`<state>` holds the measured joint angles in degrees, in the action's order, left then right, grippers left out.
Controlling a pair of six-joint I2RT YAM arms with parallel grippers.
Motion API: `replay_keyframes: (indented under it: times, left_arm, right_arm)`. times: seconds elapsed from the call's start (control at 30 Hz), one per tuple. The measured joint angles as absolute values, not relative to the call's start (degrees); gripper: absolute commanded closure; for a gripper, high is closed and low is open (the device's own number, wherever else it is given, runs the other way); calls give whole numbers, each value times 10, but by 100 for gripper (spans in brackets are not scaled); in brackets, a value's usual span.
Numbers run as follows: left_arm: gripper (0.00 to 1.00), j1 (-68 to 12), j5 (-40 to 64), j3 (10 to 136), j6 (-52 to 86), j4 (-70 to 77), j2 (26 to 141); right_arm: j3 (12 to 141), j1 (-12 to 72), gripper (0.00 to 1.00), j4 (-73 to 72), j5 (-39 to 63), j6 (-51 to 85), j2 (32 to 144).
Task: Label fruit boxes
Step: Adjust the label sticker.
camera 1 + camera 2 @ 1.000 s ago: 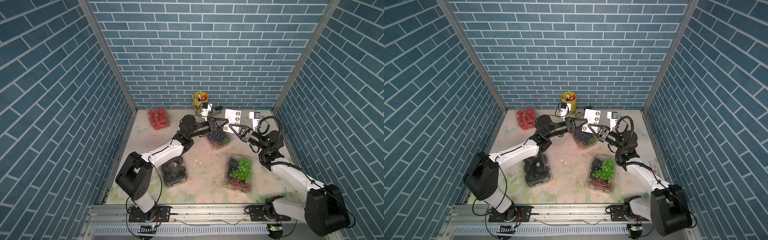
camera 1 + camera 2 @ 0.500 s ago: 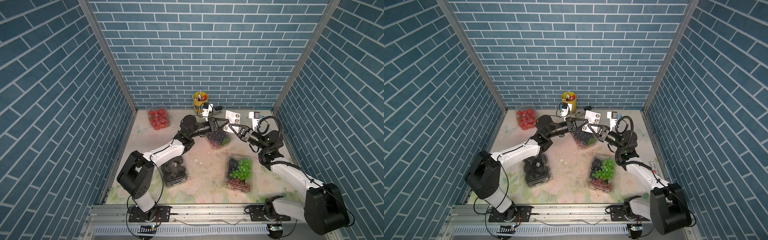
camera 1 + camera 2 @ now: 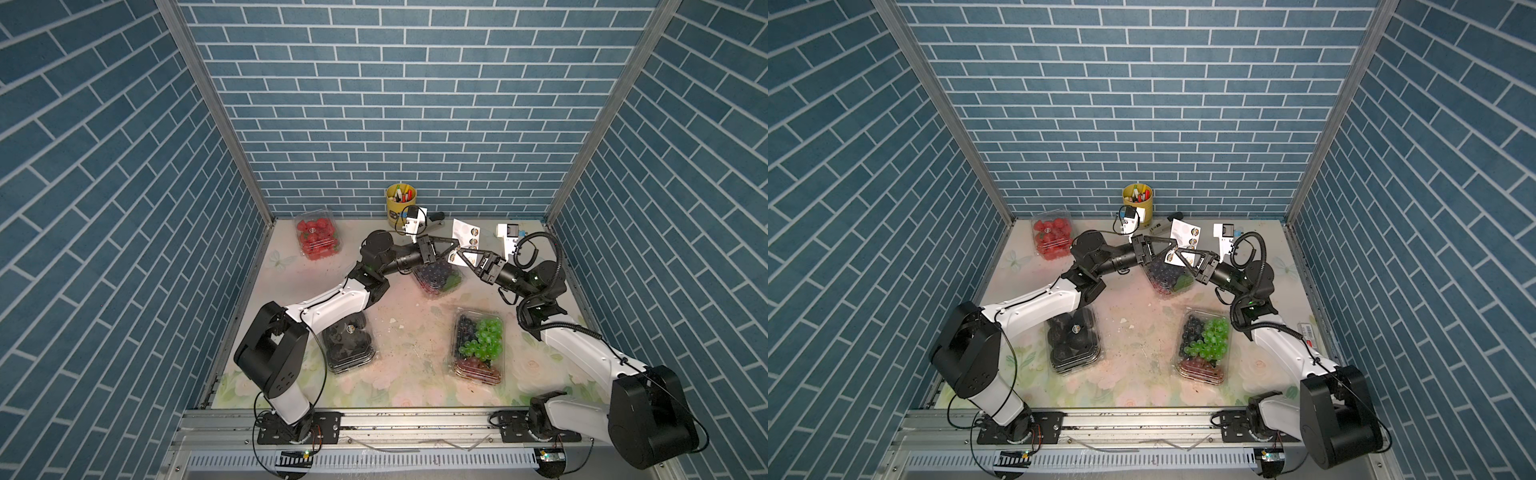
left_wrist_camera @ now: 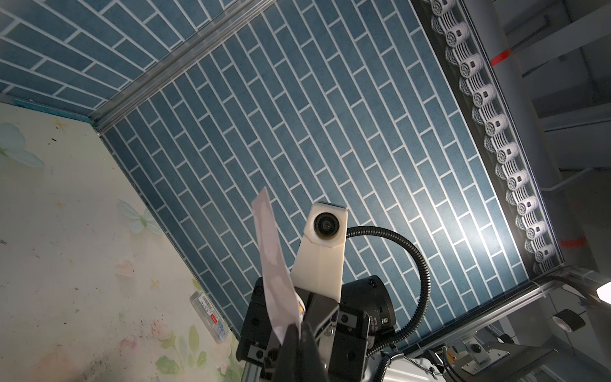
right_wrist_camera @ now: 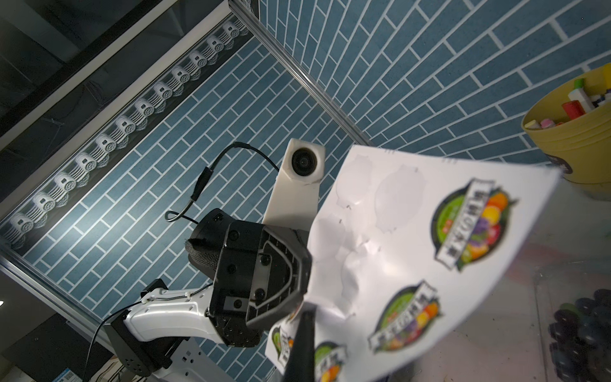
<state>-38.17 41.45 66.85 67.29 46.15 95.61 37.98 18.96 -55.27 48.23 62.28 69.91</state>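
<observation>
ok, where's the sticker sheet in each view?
Both top views: sticker sheet back centre, right of the yellow pen cup.
Left wrist: edge-on, a thin white strip.
Right wrist: face-on and large, printed stickers showing.
Landmark: the yellow pen cup, also behind the sheet in right wrist; not in left wrist.

Yellow pen cup (image 3: 401, 202) (full), sticker sheet (image 5: 413, 248)

In both top views, looking steeply down from high at the front over the whole surface (image 3: 415, 340). From the left wrist, close and tilted upward, edge-on to the sticker sheet (image 4: 274, 264), facing the right wrist camera (image 4: 325, 225); from the right wrist, facing the left wrist camera (image 5: 302, 162) across the same sheet.
</observation>
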Motion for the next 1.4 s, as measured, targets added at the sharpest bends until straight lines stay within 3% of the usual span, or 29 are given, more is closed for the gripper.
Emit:
replay_keyframes:
  times: [0.57,0.77,1.0,1.2,1.4]
  left_arm:
    - [100,-383,417,668,673,462,956]
    - [74,-377,419,668,668,461,956]
    - [56,-350,409,646,624,404,921]
    - [56,-345,347,646,498,230,842]
    - [61,-368,273,681,378,73,797]
  right_arm:
    - [380,190,100,-546,482,611,702]
    - [380,190,100,-517,482,595,697]
    - [392,191,100,-371,473,519,647]
    - [441,192,100,-215,452,444,625]
    - [474,198,100,-96,423,386,620]
